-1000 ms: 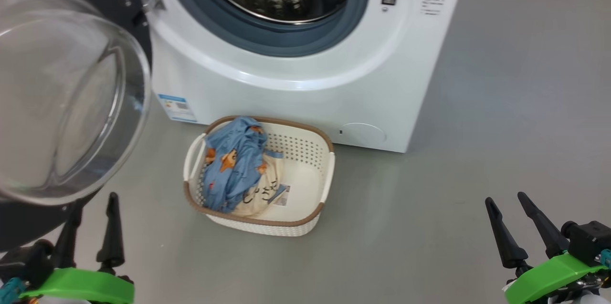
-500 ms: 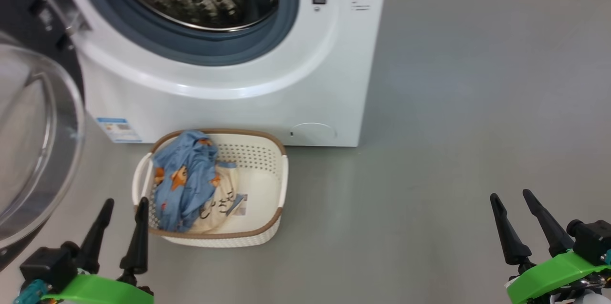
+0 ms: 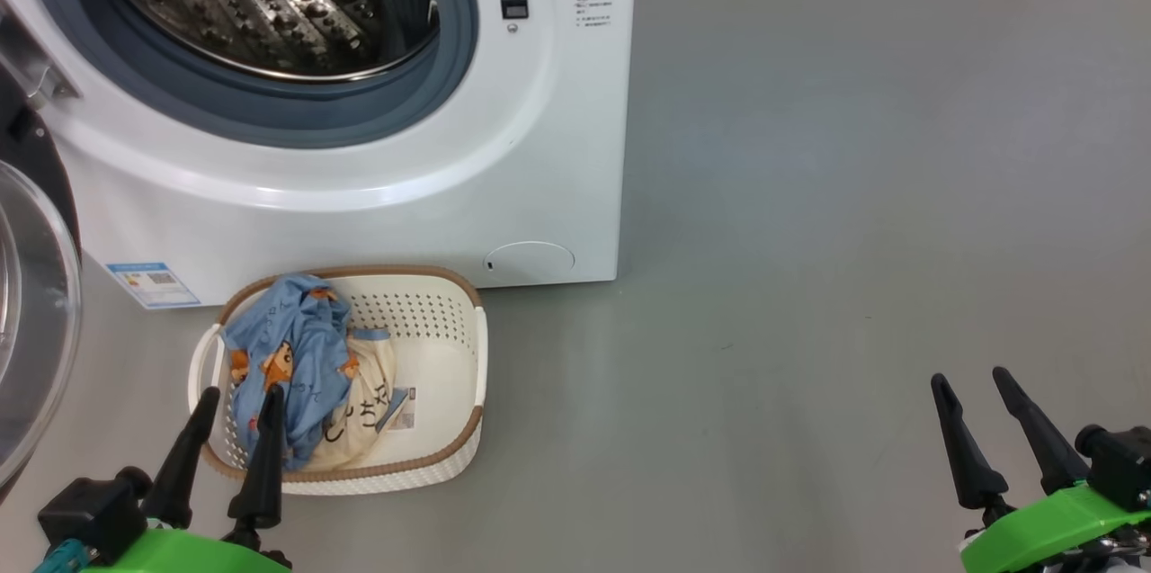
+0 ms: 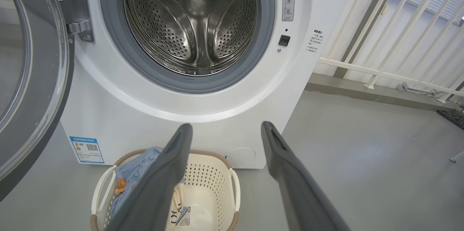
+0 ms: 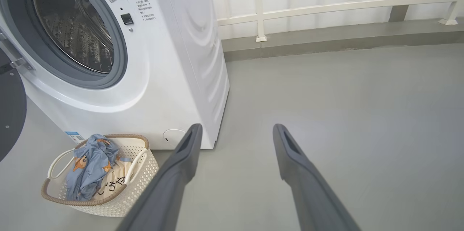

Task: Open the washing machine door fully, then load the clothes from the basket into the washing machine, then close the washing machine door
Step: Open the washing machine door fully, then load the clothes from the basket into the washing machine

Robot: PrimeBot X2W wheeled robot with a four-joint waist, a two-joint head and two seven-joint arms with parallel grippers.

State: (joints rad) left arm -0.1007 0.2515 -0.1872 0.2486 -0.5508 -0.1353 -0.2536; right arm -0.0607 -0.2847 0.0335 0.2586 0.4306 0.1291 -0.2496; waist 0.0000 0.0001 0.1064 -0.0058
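The white washing machine (image 3: 378, 195) stands with its steel drum (image 4: 192, 24) exposed. Its door (image 3: 31, 330) hangs swung out at the far left, glass bowl towards me; the left wrist view shows the door (image 4: 32, 78) beside its hinge. On the floor before the machine sits the cream basket (image 3: 450, 456) with the clothes inside: a blue printed garment (image 3: 297, 366) over a cream lettered one (image 3: 364, 416). My left gripper (image 3: 236, 402) is open, empty, its tips just over the basket's near-left rim. My right gripper (image 3: 971, 384) is open over bare floor, far right of the basket (image 5: 141, 173).
Grey floor (image 3: 809, 240) stretches wide to the right of the machine. A white railing (image 5: 326, 6) and a low grey kerb (image 5: 344, 42) run along the wall behind. The open door takes up the space left of the basket.
The camera has turned right, so machine, door and basket slid left in the head view. My left gripper now overlaps the basket's near-left rim. Both grippers stay open.
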